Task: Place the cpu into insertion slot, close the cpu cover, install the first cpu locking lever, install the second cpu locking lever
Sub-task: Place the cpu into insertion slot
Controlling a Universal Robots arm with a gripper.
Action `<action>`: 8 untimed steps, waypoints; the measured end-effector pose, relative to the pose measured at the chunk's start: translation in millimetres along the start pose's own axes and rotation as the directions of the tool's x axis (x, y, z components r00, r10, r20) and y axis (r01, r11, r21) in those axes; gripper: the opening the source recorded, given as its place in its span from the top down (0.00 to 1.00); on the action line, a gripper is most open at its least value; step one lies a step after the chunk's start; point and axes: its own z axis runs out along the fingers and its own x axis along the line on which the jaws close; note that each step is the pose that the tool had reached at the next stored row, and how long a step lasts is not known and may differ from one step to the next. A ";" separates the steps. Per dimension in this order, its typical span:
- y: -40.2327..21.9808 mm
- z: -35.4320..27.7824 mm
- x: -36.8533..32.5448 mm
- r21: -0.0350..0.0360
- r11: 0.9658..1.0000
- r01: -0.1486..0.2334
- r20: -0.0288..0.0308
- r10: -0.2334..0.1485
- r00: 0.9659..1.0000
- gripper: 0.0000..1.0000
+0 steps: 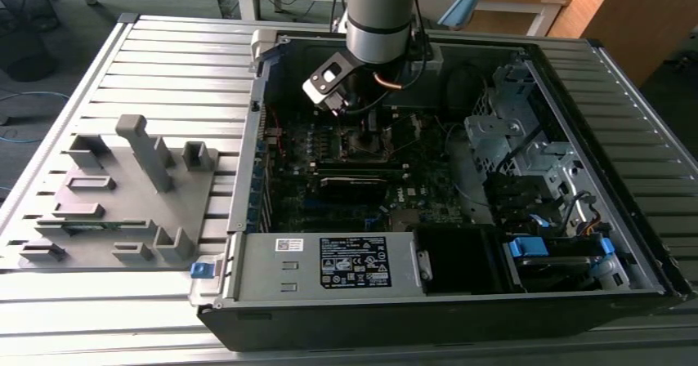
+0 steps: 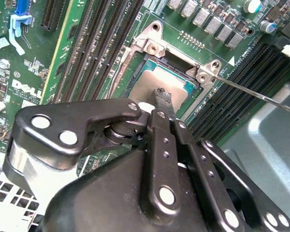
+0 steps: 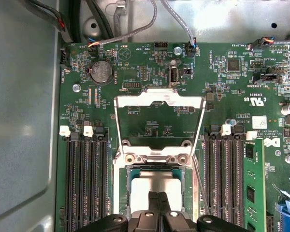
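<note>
The open computer case [image 1: 643,219] lay on a slatted table, a grey fixture tray [image 1: 120,194] at the exterior view's left. The arm [image 1: 380,23] reached down into the case over the motherboard [image 3: 150,72].

In the first wrist view the cpu cover [image 3: 157,98] was swung open on its hinge, clear of the insertion slot [image 3: 154,158]. The cpu [image 3: 145,186] lay inside the slot, grey top showing. The gripper [image 3: 158,195] had its fingers pressed together, holding nothing, tips resting on the chip's top.

The likeliest fault was a sideways drag: with the tips bearing on the lid, any slide could scratch it or skew the chip on its contacts. If it sat slightly askew, a closing cover would crush what lay beneath.

Room was tight. Long memory slots [image 3: 84,183] flanked the socket on both sides, and a thin locking lever [image 2: 251,92] ran just beside the fingers, easy to snag. The freest way out seemed straight up.
</note>
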 end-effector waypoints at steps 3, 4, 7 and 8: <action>-0.2 0.5 0.4 0.000 1.000 0.000 0.000 0.000 1.000 0.89; -0.4 1.1 0.4 0.000 1.000 0.000 0.000 0.000 1.000 0.89; -1.2 5.8 0.3 0.000 1.000 0.000 0.000 0.000 1.000 0.89; -1.3 5.8 0.4 0.000 1.000 0.000 0.000 0.000 1.000 0.89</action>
